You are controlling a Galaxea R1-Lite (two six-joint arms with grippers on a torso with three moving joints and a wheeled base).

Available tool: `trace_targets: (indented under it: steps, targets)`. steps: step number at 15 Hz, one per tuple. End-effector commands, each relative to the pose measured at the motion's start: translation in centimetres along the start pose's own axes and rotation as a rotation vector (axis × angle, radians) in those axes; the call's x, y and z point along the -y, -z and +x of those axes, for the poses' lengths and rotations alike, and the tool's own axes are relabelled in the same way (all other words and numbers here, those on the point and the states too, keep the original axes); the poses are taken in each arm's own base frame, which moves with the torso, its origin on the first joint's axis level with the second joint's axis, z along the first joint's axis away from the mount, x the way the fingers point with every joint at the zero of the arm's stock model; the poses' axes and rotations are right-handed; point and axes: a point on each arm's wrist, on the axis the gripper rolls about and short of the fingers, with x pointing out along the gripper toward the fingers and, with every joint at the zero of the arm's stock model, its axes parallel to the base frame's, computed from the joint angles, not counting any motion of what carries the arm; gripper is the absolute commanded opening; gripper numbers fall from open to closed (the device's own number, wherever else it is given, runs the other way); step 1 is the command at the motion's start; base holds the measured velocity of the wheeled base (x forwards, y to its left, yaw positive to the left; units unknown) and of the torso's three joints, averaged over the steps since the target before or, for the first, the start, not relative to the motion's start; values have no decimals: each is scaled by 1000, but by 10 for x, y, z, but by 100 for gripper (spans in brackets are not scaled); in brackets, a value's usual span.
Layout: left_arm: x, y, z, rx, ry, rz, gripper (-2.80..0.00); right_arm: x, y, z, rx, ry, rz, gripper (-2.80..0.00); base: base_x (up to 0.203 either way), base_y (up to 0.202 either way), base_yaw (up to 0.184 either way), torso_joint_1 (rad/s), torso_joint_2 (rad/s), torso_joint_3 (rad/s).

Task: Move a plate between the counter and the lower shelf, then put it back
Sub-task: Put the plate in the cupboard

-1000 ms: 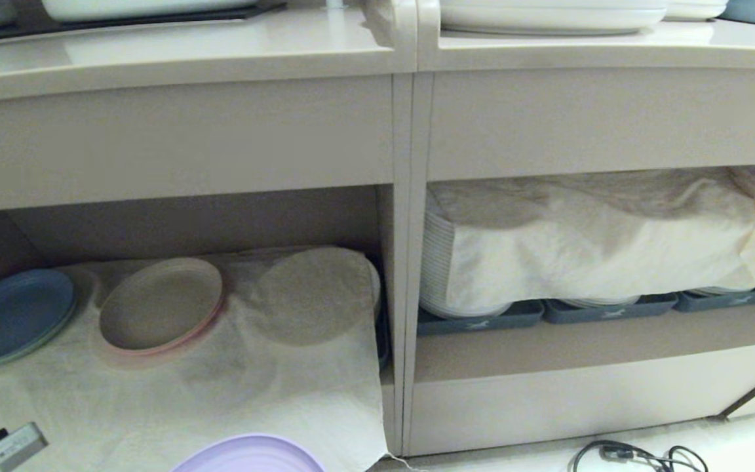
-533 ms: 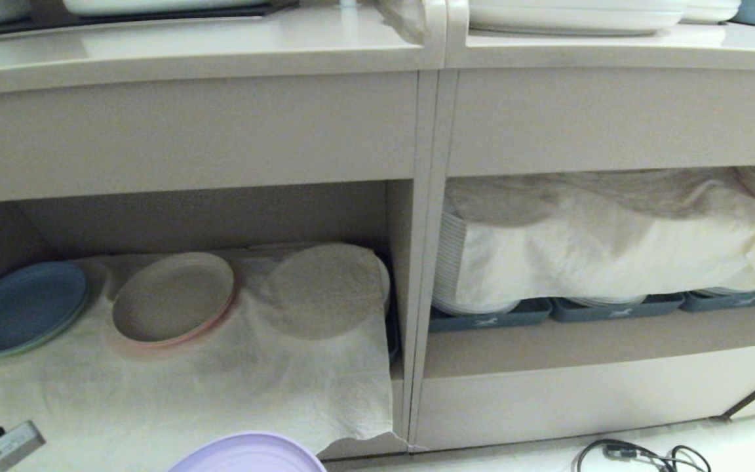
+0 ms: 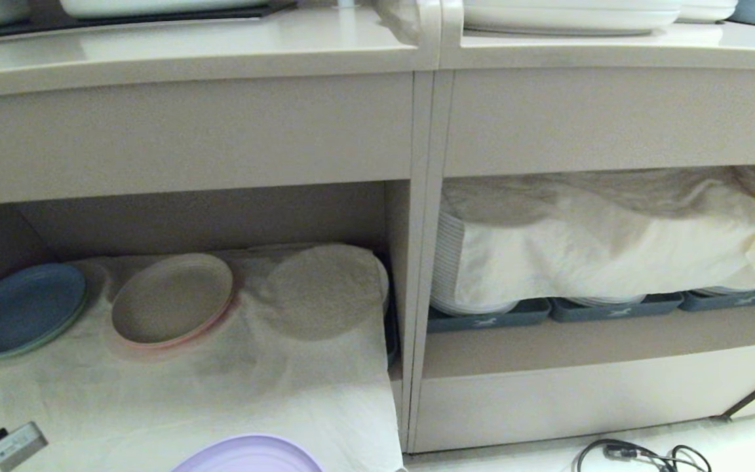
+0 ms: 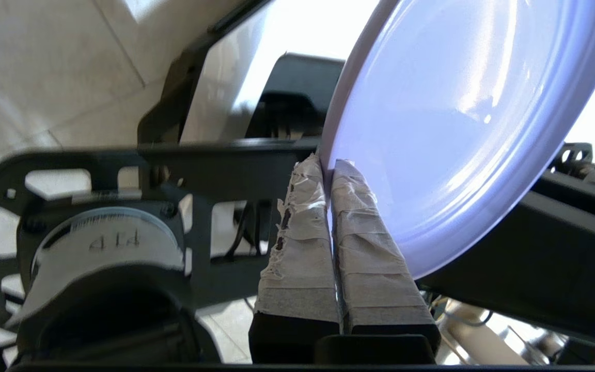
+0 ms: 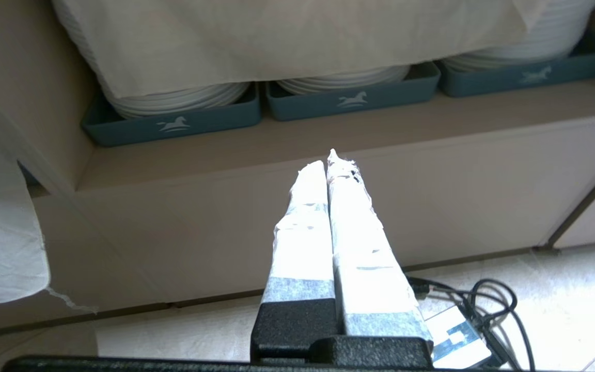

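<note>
The lilac plate [image 3: 250,455] shows at the head view's bottom edge, in front of and below the lower shelf [image 3: 174,400] with its wrinkled white cloth. My left gripper [image 4: 327,168] is shut on the plate's [image 4: 457,119] rim, with one taped finger on each face. The plate stands tilted on edge in that grip. The counter [image 3: 187,49] runs across the top left, and a black hob panel [image 3: 154,16] lies at its back. My right gripper [image 5: 328,160] is shut and empty, and it points at the cabinet's base panel.
On the shelf cloth lie a blue plate [image 3: 23,318] and a pink-rimmed beige plate [image 3: 171,298], beside a round cloth-covered hump [image 3: 322,292]. The right compartment holds grey-blue trays [image 5: 351,98] of white plates under a cloth. A black cable [image 3: 639,453] lies on the floor.
The whole head view has slid a little to the right, so the camera has moved. The plate keeps its place at the bottom edge, still in the left gripper's grip.
</note>
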Motion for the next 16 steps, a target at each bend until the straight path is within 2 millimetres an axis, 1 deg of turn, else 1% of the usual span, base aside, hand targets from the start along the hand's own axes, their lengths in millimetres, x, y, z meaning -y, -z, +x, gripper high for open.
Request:
trace_targets:
  steps: [1, 3, 9, 14, 16]
  targets:
    - [0, -2, 1, 16, 4, 1, -280, 0, 0, 0, 0, 0, 0, -280, 0, 0, 0, 0, 0, 0]
    - [1, -9, 3, 18, 2, 2, -280, 0, 0, 0, 1, 0, 0, -280, 0, 0, 0, 0, 0, 0]
    - [2, -42, 17, 11, -3, -37, -280, 0, 0, 0, 1, 1, 0, -280, 0, 0, 0, 0, 0, 0]
    - [7, -83, 29, -5, -6, -65, -280, 0, 0, 0, 2, 1, 0, -280, 0, 0, 0, 0, 0, 0]
    - [10, -106, 37, 4, 0, -104, -280, 0, 0, 0, 0, 0, 0, -280, 0, 0, 0, 0, 0, 0]
